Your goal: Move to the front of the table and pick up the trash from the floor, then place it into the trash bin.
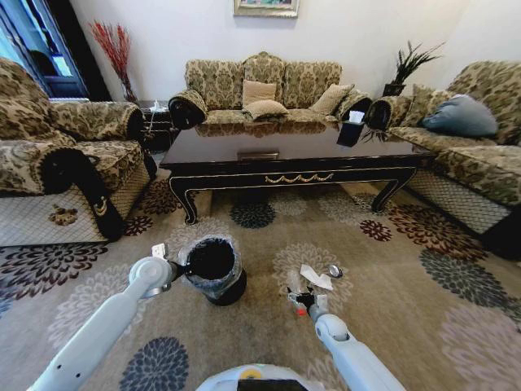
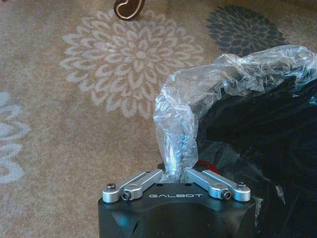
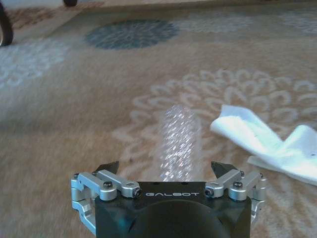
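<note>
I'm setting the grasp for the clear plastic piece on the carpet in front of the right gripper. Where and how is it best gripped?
Probably across the middle of the clear plastic piece, from above. It lies flat, lengthwise between the open fingers of the right gripper, so closing would pinch its narrow width.

The setting was a home living room. Patterned upholstered sofas (image 1: 260, 88) surrounded a glossy near-black wooden coffee table (image 1: 293, 155). A beige floral carpet (image 1: 407, 277) covered the floor.

The table (image 1: 293, 159) is glossy dark wood, mirror-smooth on top. The bin (image 1: 213, 269) is black with a thin crinkly clear plastic liner (image 2: 208, 94). The paper (image 3: 267, 144) is white, creased and matt; the plastic piece (image 3: 179, 144) is clear and ribbed. The carpet (image 1: 407, 285) is matt, short-piled.
</note>
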Tool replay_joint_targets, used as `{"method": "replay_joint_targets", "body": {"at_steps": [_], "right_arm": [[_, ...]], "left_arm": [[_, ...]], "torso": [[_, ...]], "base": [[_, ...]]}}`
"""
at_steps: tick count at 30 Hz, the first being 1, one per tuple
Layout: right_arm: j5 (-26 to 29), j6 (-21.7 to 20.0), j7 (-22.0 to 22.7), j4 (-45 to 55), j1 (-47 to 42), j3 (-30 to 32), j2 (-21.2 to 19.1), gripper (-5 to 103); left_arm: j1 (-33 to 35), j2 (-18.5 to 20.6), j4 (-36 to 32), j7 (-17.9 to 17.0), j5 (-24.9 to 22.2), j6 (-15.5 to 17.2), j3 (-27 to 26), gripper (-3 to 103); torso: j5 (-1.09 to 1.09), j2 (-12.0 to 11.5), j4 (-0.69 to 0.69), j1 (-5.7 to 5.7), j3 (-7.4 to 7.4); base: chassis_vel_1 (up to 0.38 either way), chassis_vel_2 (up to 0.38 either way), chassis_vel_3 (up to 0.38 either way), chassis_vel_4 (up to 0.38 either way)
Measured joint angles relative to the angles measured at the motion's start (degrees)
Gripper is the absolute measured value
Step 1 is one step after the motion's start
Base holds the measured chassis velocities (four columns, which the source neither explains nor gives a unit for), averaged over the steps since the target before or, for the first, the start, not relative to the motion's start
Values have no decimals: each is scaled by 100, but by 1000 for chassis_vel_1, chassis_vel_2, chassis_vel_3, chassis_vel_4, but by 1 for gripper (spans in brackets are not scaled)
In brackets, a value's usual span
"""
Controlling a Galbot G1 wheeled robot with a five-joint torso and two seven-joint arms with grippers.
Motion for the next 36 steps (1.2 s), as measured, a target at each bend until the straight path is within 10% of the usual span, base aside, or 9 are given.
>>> {"method": "replay_joint_targets", "body": {"at_steps": [5,26,36], "right_arm": [[-182,65,-34,-289,57,-74,102,100],[-8,156,0,478,-464,339,-56,29],[18,223,77,1175,-892,820,-170,26]], "left_arm": [[23,12,-21,-1,-6,0,14,0],[178,-89,-205,-34,24,0,40,0],[151,-137,-258,-48,87,0,165,0]], "torso": [[0,0,0,0,0],[0,1,0,0,0],[0,1,0,0,0]], "base": [[0,0,0,0],[0,0,0,0],[0,0,0,0]]}}
